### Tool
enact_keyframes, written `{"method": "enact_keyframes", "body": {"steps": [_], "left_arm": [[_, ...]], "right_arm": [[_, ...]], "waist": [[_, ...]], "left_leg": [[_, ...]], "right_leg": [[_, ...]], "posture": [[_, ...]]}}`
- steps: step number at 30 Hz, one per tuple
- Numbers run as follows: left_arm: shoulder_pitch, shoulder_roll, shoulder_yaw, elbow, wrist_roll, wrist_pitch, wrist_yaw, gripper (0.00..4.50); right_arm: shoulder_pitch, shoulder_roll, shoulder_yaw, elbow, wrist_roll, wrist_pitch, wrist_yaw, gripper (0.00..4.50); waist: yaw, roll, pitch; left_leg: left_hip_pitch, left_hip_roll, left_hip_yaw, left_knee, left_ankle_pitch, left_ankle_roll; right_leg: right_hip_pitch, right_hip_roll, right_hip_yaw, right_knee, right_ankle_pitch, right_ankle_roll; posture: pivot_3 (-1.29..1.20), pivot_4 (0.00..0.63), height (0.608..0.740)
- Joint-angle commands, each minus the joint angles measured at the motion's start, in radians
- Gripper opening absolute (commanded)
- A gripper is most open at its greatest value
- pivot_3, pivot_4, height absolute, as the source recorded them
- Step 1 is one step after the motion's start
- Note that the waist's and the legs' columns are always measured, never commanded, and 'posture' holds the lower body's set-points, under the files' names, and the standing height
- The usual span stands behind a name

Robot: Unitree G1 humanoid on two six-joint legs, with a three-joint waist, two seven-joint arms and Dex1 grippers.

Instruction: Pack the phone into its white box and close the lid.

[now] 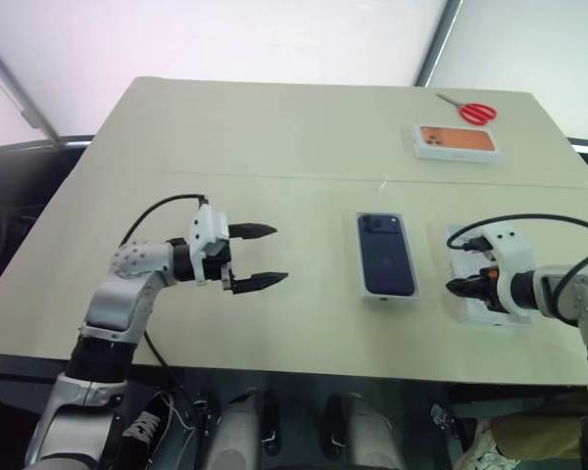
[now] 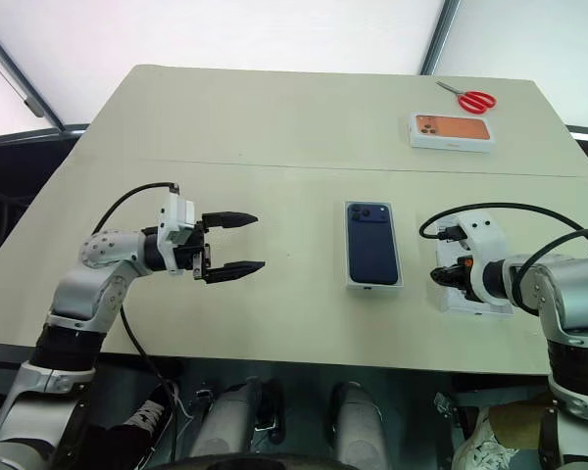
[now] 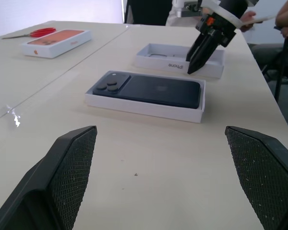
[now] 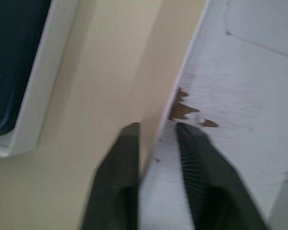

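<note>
The right gripper [image 4: 156, 143] is closing on the left wall of the lid [image 3: 158, 58], one finger inside, one outside. Beside it the phone [image 1: 385, 253] is lying in the white box [image 3: 134, 104]. The left gripper [image 1: 263, 257] is hovering with its fingers apart, well clear.

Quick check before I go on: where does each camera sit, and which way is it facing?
Left and right eye views: on the head, looking forward and down at the table; both arms show.
Left wrist view: between the open left gripper, facing the phone in the white box and the right gripper.
Right wrist view: along the right gripper's fingers, closing on the lid wall.
All views share the phone.
</note>
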Motion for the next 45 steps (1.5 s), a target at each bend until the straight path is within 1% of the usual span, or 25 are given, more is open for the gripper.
{"method": "enact_keyframes", "body": {"steps": [1, 3, 5, 7, 9, 13, 15, 18, 20, 21, 22, 24, 26, 29, 31, 34, 36, 38, 39, 41, 42, 45], "left_arm": [[0.0, 0.005, 0.007, -0.031, -0.001, -0.007, 0.013, 4.5], [-0.002, 0.006, 0.007, -0.029, -0.002, -0.004, 0.018, 4.5], [-0.003, 0.008, 0.007, -0.03, -0.003, 0.003, 0.025, 4.5], [-0.004, 0.011, 0.005, -0.024, 0.006, -0.003, 0.032, 4.5], [-0.007, 0.012, 0.008, -0.014, -0.001, 0.013, 0.035, 4.5], [-0.033, -0.006, 0.018, 0.032, 0.022, 0.038, 0.107, 4.5], [-0.042, -0.012, 0.015, 0.047, 0.03, 0.057, 0.135, 4.5], [-0.059, -0.034, 0.017, 0.071, 0.04, 0.071, 0.19, 4.5], [-0.078, -0.061, 0.024, 0.089, 0.038, 0.101, 0.238, 4.5], [-0.086, -0.077, 0.028, 0.097, 0.037, 0.099, 0.256, 4.5], [-0.091, -0.088, 0.027, 0.101, 0.031, 0.108, 0.265, 4.5], [-0.103, -0.115, 0.026, 0.107, 0.044, 0.102, 0.305, 4.5], [-0.113, -0.134, 0.029, 0.11, 0.05, 0.104, 0.341, 4.5], [-0.124, -0.161, 0.041, 0.106, 0.039, 0.129, 0.387, 4.5], [-0.116, -0.178, 0.034, 0.095, 0.036, 0.138, 0.402, 4.5], [-0.089, -0.192, 0.008, 0.073, 0.039, 0.145, 0.4, 3.78], [-0.076, -0.196, 0.0, 0.066, 0.023, 0.168, 0.381, 2.86], [-0.071, -0.206, -0.003, 0.062, 0.025, 0.171, 0.386, 1.79], [-0.07, -0.211, -0.003, 0.062, 0.03, 0.167, 0.393, 1.36], [-0.064, -0.227, -0.026, 0.057, 0.049, 0.171, 0.407, 0.33], [-0.065, -0.24, -0.044, 0.065, 0.066, 0.158, 0.411, 0.06], [-0.085, -0.266, -0.102, 0.135, 0.139, 0.092, 0.417, 0.06]], "right_arm": [[-0.02, 0.017, -0.023, 0.011, -0.008, -0.003, -0.034, 0.08], [-0.038, 0.04, -0.032, 0.027, -0.017, -0.011, -0.059, 0.08], [-0.085, 0.098, -0.076, 0.043, -0.024, 0.011, -0.093, 0.08], [-0.129, 0.132, -0.093, 0.041, -0.006, 0.022, -0.095, 0.08], [-0.163, 0.156, -0.099, 0.019, 0.018, -0.011, -0.082, 0.08], [-0.35, 0.306, -0.243, 0.084, 0.048, -0.059, -0.121, 0.08], [-0.412, 0.368, -0.294, 0.089, 0.08, -0.066, -0.123, 0.08], [-0.513, 0.534, -0.456, 0.106, 0.185, 0.031, -0.128, 0.08], [-0.496, 0.628, -0.499, 0.117, 0.33, 0.043, -0.159, 0.08], [-0.46, 0.666, -0.489, 0.104, 0.393, 0.043, -0.171, 0.08], [-0.417, 0.688, -0.462, 0.082, 0.432, 0.043, -0.181, 0.08], [-0.356, 0.751, -0.451, 0.072, 0.515, 0.043, -0.234, 0.08], [-0.324, 0.786, -0.452, 0.067, 0.58, 0.043, -0.285, 0.08], [-0.299, 0.834, -0.494, 0.115, 0.716, 0.043, -0.396, 0.08], [-0.242, 0.833, -0.463, 0.116, 0.795, 0.043, -0.443, 0.08], [-0.203, 0.827, -0.439, 0.129, 0.889, 0.043, -0.512, 0.0], [-0.205, 0.819, -0.442, 0.144, 0.891, 0.042, -0.56, 0.0], [-0.196, 0.817, -0.446, 0.168, 0.934, 0.027, -0.608, 0.0], [-0.189, 0.814, -0.441, 0.177, 0.963, 0.019, -0.629, 0.0], [-0.18, 0.804, -0.436, 0.189, 0.994, -0.021, -0.681, 0.0], [-0.176, 0.795, -0.427, 0.196, 1.021, -0.037, -0.702, 0.0], [-0.154, 0.756, -0.387, 0.216, 1.09, -0.069, -0.746, 0.0]], "waist": [[0.0, 0.0, 0.0], [0.0, -0.001, 0.0], [-0.004, 0.0, 0.0], [-0.007, 0.0, 0.0], [-0.007, 0.001, 0.0], [-0.019, 0.001, 0.0], [-0.02, 0.001, 0.0], [-0.021, 0.001, 0.0], [-0.02, 0.001, 0.0], [-0.02, 0.001, 0.0], [-0.02, 0.001, 0.0], [-0.02, 0.001, 0.0], [-0.023, 0.002, 0.0], [-0.025, 0.001, 0.0], [-0.025, 0.001, 0.0], [-0.024, 0.001, -0.001], [-0.027, 0.002, -0.001], [-0.027, 0.002, -0.001], [-0.027, 0.002, -0.001], [-0.024, 0.002, -0.001], [-0.023, 0.002, -0.001], [-0.021, 0.002, -0.001]], "left_leg": [[0.0, 0.0, 0.0, 0.0, 0.0, 0.0], [0.0, 0.0, 0.0, 0.0, 0.0, 0.0], [0.0, 0.0, 0.0, 0.0, 0.0, 0.0], [0.0, 0.0, 0.001, 0.0, 0.0, 0.0], [-0.001, 0.001, 0.001, 0.0, 0.001, 0.001], [-0.001, 0.002, 0.002, 0.0, 0.002, 0.002], [-0.001, 0.003, 0.002, 0.0, 0.002, 0.002], [-0.002, 0.004, 0.002, 0.0, 0.002, 0.002], [-0.002, 0.004, 0.002, 0.0, 0.002, 0.002], [-0.002, 0.005, 0.002, 0.0, 0.003, 0.001], [-0.002, 0.005, 0.002, -0.001, 0.003, 0.001], [-0.001, 0.004, 0.002, -0.001, 0.003, 0.001], [-0.002, 0.004, 0.003, -0.001, 0.003, 0.002], [-0.001, 0.004, 0.005, 0.0, 0.003, 0.002], [0.001, 0.005, 0.005, -0.001, 0.003, 0.001], [0.0, 0.005, 0.005, -0.002, 0.003, 0.001], [0.0, 0.005, 0.006, -0.001, 0.002, 0.002], [0.001, 0.005, 0.006, -0.001, 0.003, 0.002], [0.001, 0.005, 0.006, -0.001, 0.003, 0.001], [0.001, 0.006, 0.006, -0.002, 0.002, 0.001], [0.001, 0.006, 0.006, -0.002, 0.002, 0.001], [0.001, 0.005, 0.006, -0.001, 0.002, 0.002]], "right_leg": [[0.0, 0.0, 0.0, 0.0, 0.0, 0.0], [0.0, 0.0, 0.0, 0.0, 0.0, 0.0], [0.0, 0.0, 0.0, 0.0, 0.0, 0.0], [0.0, 0.0, 0.001, 0.0, 0.0, 0.0], [-0.002, 0.001, 0.001, 0.001, 0.0, 0.0], [-0.002, 0.003, 0.001, 0.002, 0.0, 0.001], [-0.002, 0.004, 0.001, 0.002, 0.0, 0.001], [-0.002, 0.007, 0.001, 0.002, 0.001, 0.001], [-0.002, 0.008, 0.002, 0.002, 0.001, 0.001], [-0.002, 0.009, 0.002, 0.002, 0.001, 0.001], [-0.002, 0.009, 0.002, 0.002, 0.001, 0.001], [-0.001, 0.009, 0.002, 0.002, 0.001, 0.001], [-0.002, 0.009, 0.002, 0.002, 0.001, 0.002], [-0.002, 0.009, 0.004, 0.002, 0.002, 0.002], [-0.002, 0.01, 0.005, 0.002, 0.002, 0.002], [-0.002, 0.01, 0.005, 0.002, 0.002, 0.002], [-0.003, 0.01, 0.006, 0.002, 0.002, 0.002], [-0.003, 0.011, 0.007, 0.002, 0.002, 0.002], [-0.003, 0.011, 0.007, 0.002, 0.002, 0.002], [-0.003, 0.011, 0.008, 0.002, 0.002, 0.002], [-0.003, 0.011, 0.008, 0.002, 0.002, 0.002], [-0.002, 0.011, 0.008, 0.002, 0.002, 0.002]], "posture": [[0.0, 0.15, 0.738], [0.0, 0.15, 0.738], [0.0, 0.15, 0.738], [0.0, 0.15, 0.738], [0.0, 0.15, 0.738], [0.0, 0.15, 0.738], [0.0, 0.15, 0.738], [0.0, 0.15, 0.738], [0.0, 0.15, 0.738], [0.0, 0.15, 0.738], [0.0, 0.15, 0.738], [0.0, 0.15, 0.738], [0.0, 0.15, 0.738], [0.0, 0.15, 0.738], [0.0, 0.15, 0.738], [0.0, 0.15, 0.738], [0.0, 0.15, 0.738], [0.0, 0.15, 0.738], [0.0, 0.15, 0.738], [0.0, 0.15, 0.738], [0.0, 0.15, 0.738], [0.0, 0.15, 0.738]]}}
